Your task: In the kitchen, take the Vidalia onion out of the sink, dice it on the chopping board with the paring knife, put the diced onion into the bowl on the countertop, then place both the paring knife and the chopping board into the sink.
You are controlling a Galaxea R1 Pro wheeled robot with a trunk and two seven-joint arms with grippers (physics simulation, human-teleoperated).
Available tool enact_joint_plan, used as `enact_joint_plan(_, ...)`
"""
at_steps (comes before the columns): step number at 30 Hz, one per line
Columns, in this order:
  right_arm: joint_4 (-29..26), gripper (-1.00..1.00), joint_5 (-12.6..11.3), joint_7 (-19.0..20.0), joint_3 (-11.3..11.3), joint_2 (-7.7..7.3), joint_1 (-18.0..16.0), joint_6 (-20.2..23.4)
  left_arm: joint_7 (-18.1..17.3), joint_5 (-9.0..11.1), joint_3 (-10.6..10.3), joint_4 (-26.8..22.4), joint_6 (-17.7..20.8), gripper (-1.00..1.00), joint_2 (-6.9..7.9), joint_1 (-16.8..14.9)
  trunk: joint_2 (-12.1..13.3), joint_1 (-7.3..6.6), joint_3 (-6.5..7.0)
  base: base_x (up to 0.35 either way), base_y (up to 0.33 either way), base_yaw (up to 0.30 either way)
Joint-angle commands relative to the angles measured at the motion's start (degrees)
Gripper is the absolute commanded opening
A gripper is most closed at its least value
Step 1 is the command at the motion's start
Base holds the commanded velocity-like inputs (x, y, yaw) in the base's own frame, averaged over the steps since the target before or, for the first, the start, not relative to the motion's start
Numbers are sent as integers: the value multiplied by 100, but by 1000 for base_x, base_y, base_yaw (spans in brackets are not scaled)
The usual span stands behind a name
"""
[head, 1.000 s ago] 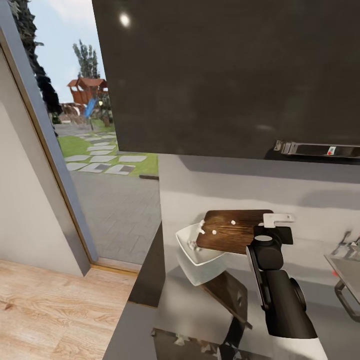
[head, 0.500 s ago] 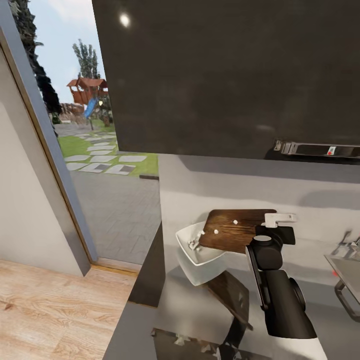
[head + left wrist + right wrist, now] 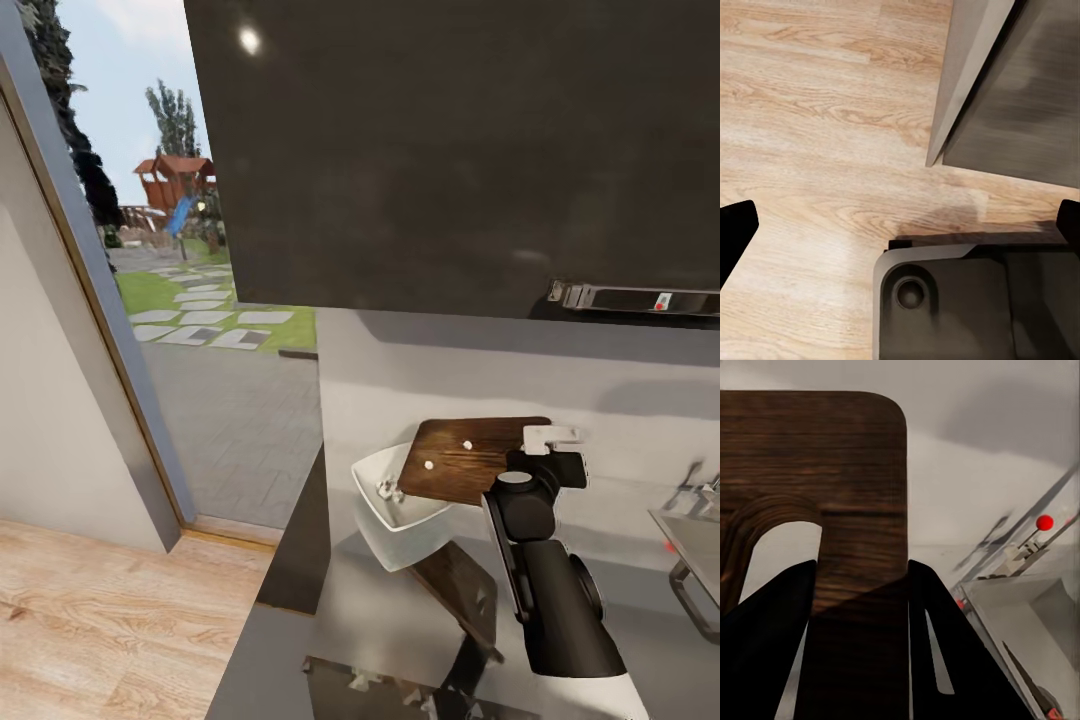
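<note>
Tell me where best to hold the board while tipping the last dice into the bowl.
Keep the hold you have: the right gripper pinches the handle end of the board, on the strip beside the oval slot, coming from the sink side. That leaves the far end free over the bowl, where two dice remain on the board.

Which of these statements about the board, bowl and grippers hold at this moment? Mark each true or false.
1. The right gripper grips the chopping board at its handle-slot end. True.
2. The board lies flat on the countertop. False: it is lifted and tilted down toward the bowl.
3. White onion pieces rest on the board. True.
4. The bowl is empty. False: a few white pieces lie in it.
5. The left gripper holds the knife. False: it is open over the wood floor.
</note>
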Motion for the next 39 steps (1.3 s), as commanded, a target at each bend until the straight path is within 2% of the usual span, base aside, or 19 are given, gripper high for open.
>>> enact_joint_plan(1, 17, -100, 1, -89, 64, 0, -6, 21, 0, 41, -13, -4, -11, 100, 4, 0, -12, 4, -11, 0, 0, 0)
enact_joint_plan(3, 53, -100, 0, -235, 157, 4, -6, 13, -1, 41, -13, -5, -11, 100, 5, 0, -12, 4, -11, 0, 0, 0)
enact_joint_plan(6, 77, -100, 2, -287, 182, 7, -6, 5, -1, 41, -13, -5, -11, 100, 9, 0, -12, 4, -11, 0, 0, 0)
enact_joint_plan(35, 84, -100, -4, -284, 171, 8, -6, -33, 1, 41, -13, 7, -11, 100, 7, 0, -12, 4, -11, 0, 0, 0)
enact_joint_plan(37, 76, -100, -40, -267, 154, 10, -6, -92, 2, 41, -13, 11, -11, 100, 5, 0, -12, 4, -11, -40, 0, 0)
enact_joint_plan(39, 70, -100, -275, -248, 146, 9, -6, -234, 1, 41, -13, 12, -11, 100, 4, 0, -12, 4, -11, -214, 0, 0)
